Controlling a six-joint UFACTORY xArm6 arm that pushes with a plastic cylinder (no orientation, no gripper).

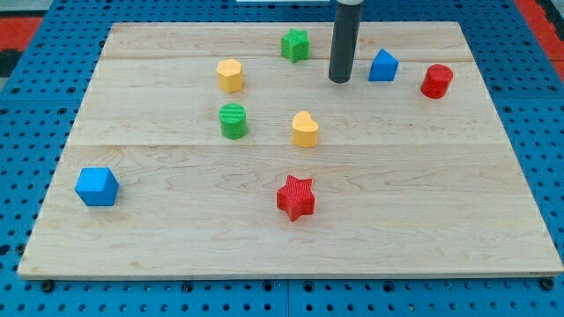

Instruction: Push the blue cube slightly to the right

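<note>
The blue cube [97,187], at the desk's [423,229] lower left, looks light, rigid and slide-prone, best pushed on its left face; the tip [340,80], holding nothing, sits far away at upper centre.

Wooden board [423,229] on blue pegboard [18,114]. Green star [295,44] near view's top. Yellow block [230,75], possibly hexagonal, below-left of it. Green cylinder [233,121] beneath that; yellow heart-like block [305,129] just right of cylinder. Red star [296,197] toward view's bottom centre. Small blue block [382,65], shape unclear, upper right; red cylinder [436,81] further right, apart.
</note>
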